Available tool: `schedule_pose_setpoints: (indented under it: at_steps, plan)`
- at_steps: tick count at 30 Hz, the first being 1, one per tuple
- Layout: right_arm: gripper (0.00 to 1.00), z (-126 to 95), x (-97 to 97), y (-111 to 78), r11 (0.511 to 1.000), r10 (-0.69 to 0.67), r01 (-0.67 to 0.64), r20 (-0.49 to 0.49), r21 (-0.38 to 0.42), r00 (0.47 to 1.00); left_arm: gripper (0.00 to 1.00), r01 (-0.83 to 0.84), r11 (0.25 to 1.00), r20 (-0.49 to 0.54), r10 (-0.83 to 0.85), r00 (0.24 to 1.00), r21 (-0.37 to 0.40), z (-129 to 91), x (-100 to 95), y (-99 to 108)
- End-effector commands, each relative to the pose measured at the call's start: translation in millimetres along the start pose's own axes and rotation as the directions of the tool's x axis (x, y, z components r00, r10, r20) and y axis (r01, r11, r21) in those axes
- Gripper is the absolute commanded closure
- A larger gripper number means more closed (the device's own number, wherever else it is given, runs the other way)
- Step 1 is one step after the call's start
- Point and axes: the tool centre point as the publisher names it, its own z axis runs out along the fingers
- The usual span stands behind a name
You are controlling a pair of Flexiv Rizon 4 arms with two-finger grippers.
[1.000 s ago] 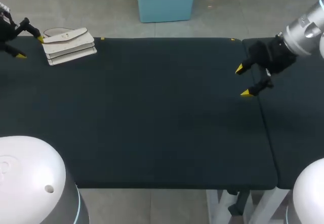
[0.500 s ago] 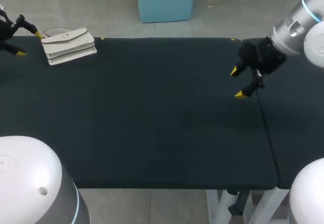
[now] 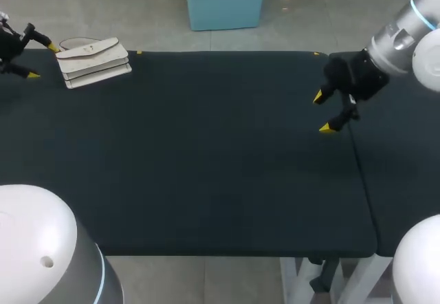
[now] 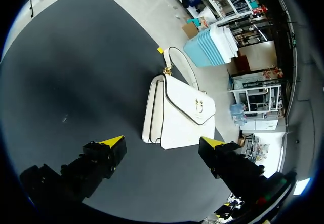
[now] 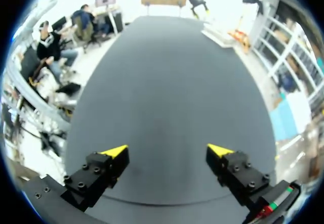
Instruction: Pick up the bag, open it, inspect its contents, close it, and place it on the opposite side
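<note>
Left end effector [image 3: 41,61] and right end effector [image 3: 322,113] hover, fingers spread.

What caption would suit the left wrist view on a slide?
Open left claw poised before a closed white handbag lying on the dark table.

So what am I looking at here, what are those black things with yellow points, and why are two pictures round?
These are two robot arms at a dark table. The overhead picture comes from a fixed camera above and behind the robot. The round ones come from a small camera on each arm's wrist, looking out along its fingers. The black things are the pincers: two fingers each, with yellow tips. The left pincer is open, close beside a white bag that lies near the table's far left corner; its wrist camera shows the bag just ahead of the fingers. The right pincer is open too, over the table on the other side. Nothing is held.
</note>
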Motion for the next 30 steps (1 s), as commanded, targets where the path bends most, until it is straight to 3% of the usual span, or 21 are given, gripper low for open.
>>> schedule_pose_setpoints:
  at_steps: [1,6,8,10,13,30]
  plan:
    - [0.0,0.3,-0.3,-0.2,1.0,-0.001,0.001,-0.001,-0.001,1.0,0.0,0.013,1.0,-0.009,-0.013,1.0,-0.003,17.8,-4.5,-7.9]
    - [0.0,0.3,-0.3,-0.2,1.0,-0.001,0.001,-0.001,-0.001,1.0,0.05,0.05,0.999,-0.018,-0.05,0.999,0.02,28.9,-6.3,-12.3]
    - [0.0,0.3,-0.3,-0.2,1.0,-0.001,0.001,-0.001,-0.001,1.0,0.21,0.055,0.998,-0.024,-0.055,0.998,0.024,32.0,-4.5,-9.5]
    - [0.0,0.3,-0.3,-0.2,1.0,-0.001,0.001,-0.001,-0.001,1.0,0.25,0.059,0.998,-0.03,-0.058,0.998,0.031,37.2,-1.3,-11.4]
    - [0.0,0.3,-0.3,-0.2,1.0,-0.001,0.001,-0.001,-0.001,1.0,0.43,0.067,0.997,-0.041,-0.065,0.997,0.038,43.5,2.2,-12.0]
    - [0.0,0.3,-0.3,-0.2,1.0,-0.001,0.001,-0.001,-0.001,1.0,0.54,0.114,0.993,-0.059,-0.112,0.992,0.037,60.9,2.1,-15.4]
